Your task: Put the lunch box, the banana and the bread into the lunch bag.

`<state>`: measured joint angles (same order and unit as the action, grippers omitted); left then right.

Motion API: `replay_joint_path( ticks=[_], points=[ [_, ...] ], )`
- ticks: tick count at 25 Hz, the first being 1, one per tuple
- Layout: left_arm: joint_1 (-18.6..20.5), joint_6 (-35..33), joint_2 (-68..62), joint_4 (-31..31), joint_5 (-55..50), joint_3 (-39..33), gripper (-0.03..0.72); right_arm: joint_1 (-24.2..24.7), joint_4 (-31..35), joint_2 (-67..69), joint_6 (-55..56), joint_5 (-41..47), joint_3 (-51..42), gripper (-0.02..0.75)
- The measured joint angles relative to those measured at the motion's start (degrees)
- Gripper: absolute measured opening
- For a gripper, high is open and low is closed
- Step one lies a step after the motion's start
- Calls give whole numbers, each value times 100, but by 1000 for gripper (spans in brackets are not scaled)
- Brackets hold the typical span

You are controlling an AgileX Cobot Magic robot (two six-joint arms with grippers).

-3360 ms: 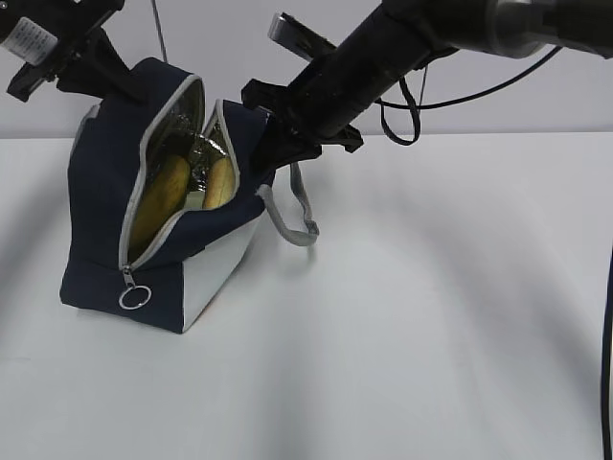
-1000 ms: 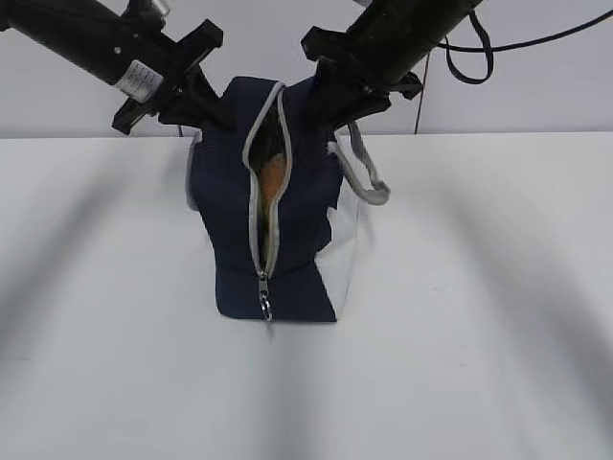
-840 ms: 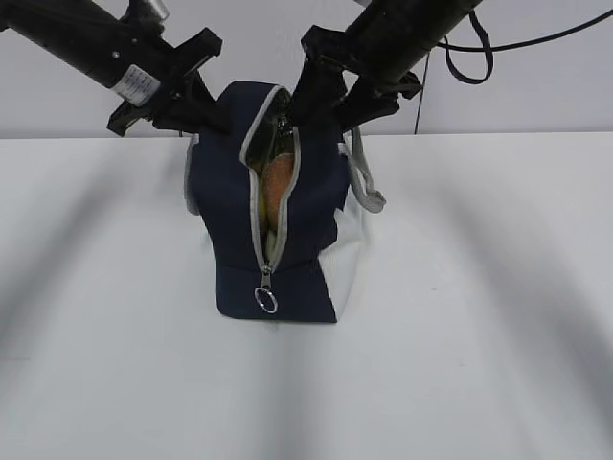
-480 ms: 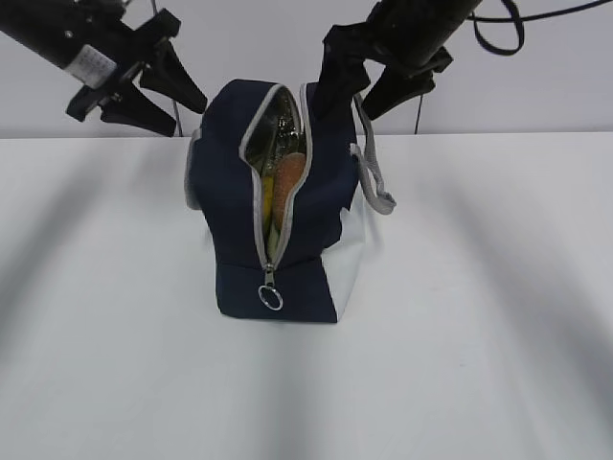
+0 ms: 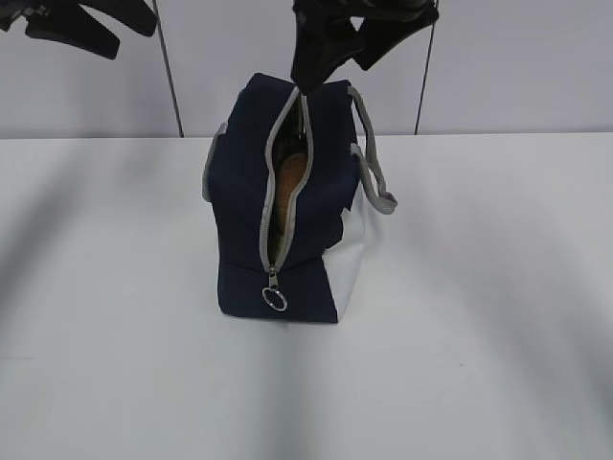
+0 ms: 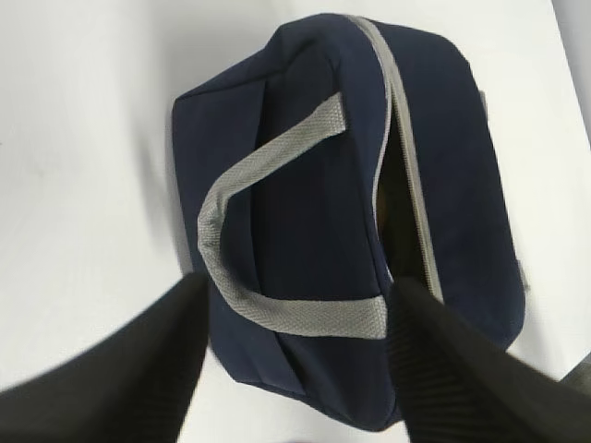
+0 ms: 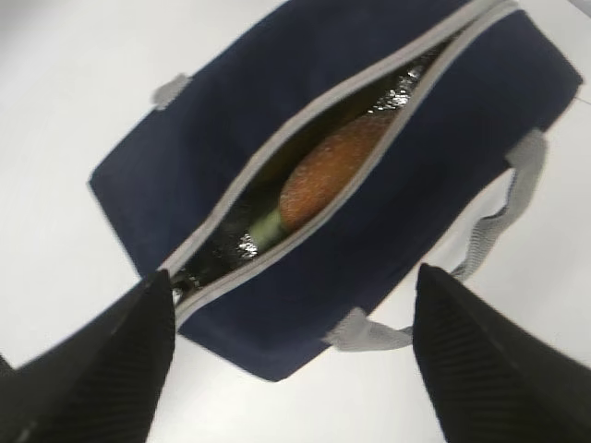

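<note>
The lunch bag (image 5: 287, 206) stands upright on the white tabletop (image 5: 479, 335), directly beneath the right hand (image 5: 337, 46) and below and well to the side of the left hand (image 5: 81, 21); both hands hover with fingers spread apart, holding nothing. Through the partly open zipper (image 7: 342, 157), below the right hand, the bread (image 7: 337, 171) lies inside against the foil lining. A grey strap handle (image 6: 277, 240) lies across the bag's side between the left hand's fingers (image 6: 462, 369), apart from them.
</note>
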<state>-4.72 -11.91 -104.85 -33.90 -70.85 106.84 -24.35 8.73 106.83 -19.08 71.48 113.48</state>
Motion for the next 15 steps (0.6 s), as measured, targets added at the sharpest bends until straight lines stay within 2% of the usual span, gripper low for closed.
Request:
replay_joint_path(
  ticks=[3, 8, 11, 15],
  points=[
    [0, 0, 287, 21, -13, 0, 427, -285, -10, -301, 0, 23, -187, 591],
    [0, 0, 846, 24, -32, -229, 427, -404, 3, -1090, -11, -145, -784, 589],
    [0, 0, 1168, 29, -49, -621, 427, -404, 61, -1701, -178, -811, -1682, 588],
    [0, 0, 1481, 45, -61, -1068, 427, -404, 586, -2509, -774, -2095, -3176, 587]
  ],
)
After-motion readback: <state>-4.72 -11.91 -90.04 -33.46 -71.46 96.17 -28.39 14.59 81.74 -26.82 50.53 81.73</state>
